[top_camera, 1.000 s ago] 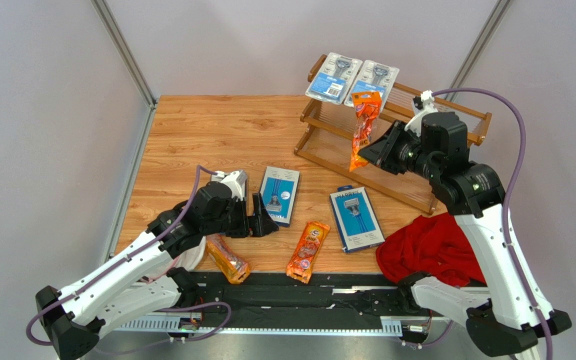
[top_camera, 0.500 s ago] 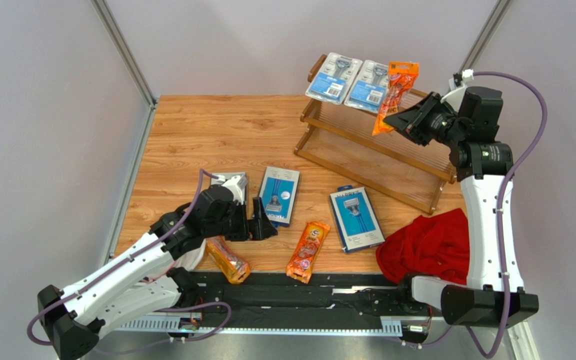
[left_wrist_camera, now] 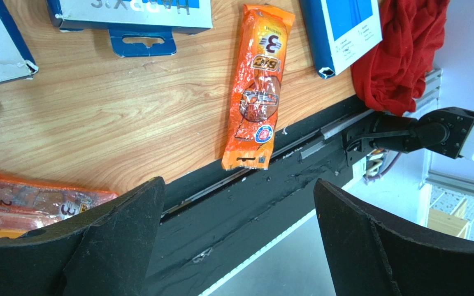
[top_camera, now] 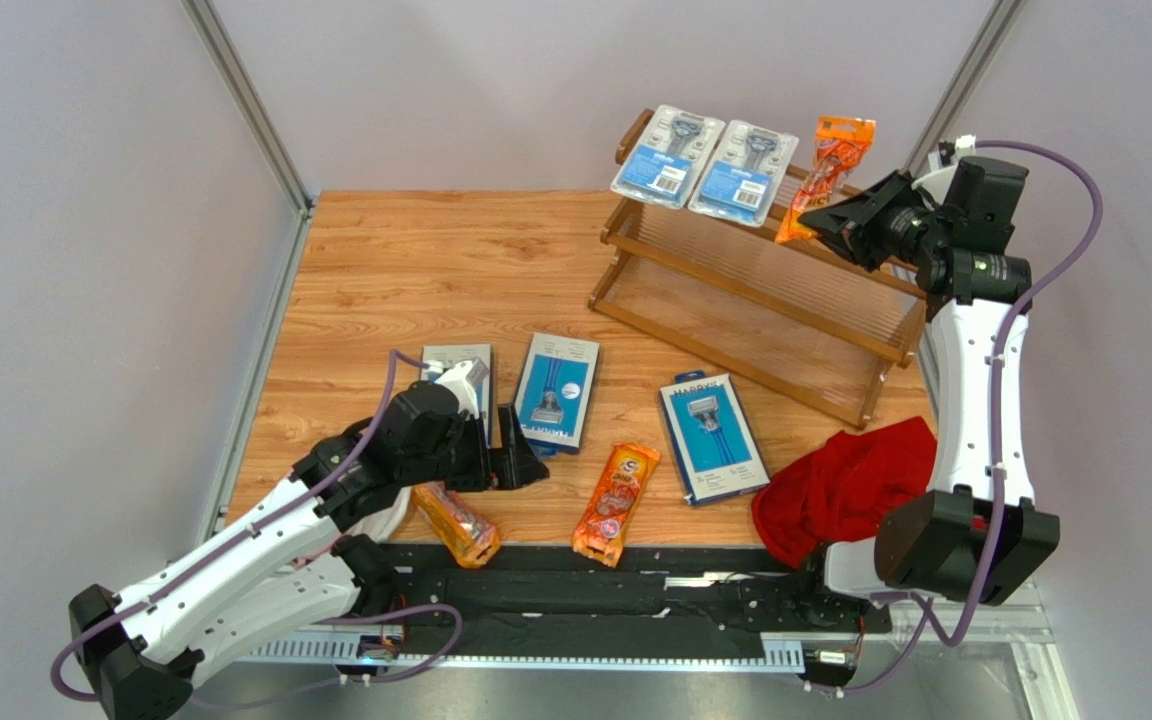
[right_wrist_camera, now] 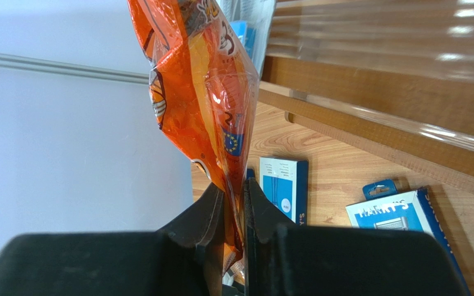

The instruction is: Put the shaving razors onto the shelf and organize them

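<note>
Since my right arm (top_camera: 973,375) swung over, the shelf (top_camera: 748,323) now has the orange bag (top_camera: 832,155) hanging over its top tier beside the blister packs (top_camera: 668,153), pinched tight in the right gripper (top_camera: 823,221); release looks next. Left gripper (top_camera: 522,462) gapes wide, empty.

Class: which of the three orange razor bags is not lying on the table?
The orange bag pinched by the right gripper, held up at the shelf's top tier; the other two lie flat on the table.

Crumpled red cloth (top_camera: 847,488) on the near right of the wooden table (top_camera: 432,270)
</note>
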Controlling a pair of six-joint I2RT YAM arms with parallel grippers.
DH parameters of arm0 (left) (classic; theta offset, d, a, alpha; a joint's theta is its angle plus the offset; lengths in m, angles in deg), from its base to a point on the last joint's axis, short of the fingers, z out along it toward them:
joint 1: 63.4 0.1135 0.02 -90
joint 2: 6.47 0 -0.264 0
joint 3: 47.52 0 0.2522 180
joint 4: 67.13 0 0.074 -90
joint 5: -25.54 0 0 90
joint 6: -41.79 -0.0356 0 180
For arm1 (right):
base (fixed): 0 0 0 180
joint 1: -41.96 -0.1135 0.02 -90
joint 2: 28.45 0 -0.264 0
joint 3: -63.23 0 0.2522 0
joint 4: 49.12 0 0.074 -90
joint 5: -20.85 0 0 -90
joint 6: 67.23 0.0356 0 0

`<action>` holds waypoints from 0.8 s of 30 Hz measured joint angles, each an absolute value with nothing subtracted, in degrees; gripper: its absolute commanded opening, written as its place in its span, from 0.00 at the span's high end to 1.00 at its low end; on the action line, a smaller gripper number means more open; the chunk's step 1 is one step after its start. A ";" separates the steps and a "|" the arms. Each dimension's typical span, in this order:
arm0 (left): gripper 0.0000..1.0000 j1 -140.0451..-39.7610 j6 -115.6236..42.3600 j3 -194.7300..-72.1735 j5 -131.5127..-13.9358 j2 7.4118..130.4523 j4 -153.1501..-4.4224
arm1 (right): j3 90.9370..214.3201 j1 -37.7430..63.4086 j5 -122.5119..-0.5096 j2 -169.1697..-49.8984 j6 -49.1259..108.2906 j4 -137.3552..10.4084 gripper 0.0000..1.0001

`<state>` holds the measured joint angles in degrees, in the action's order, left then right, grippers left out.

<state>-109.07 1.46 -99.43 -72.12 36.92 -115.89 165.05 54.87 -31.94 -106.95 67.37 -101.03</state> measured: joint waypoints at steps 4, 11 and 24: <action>0.02 -109.07 1.61 -99.43 -71.88 35.37 -116.29 | 166.51 55.61 -31.31 -109.79 68.11 -100.29 0.96; 0.02 -109.07 1.63 -99.41 -71.66 34.76 -116.46 | 167.41 55.72 -29.93 -113.66 70.01 -98.56 0.94; 0.03 -109.07 1.63 -98.71 -71.45 32.97 -117.40 | 168.83 55.72 -28.01 -117.64 71.63 -97.07 0.76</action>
<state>-109.07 1.63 -98.71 -71.45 32.97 -117.40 168.83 55.72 -28.01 -117.64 71.63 -97.07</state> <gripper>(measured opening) 0.978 0.186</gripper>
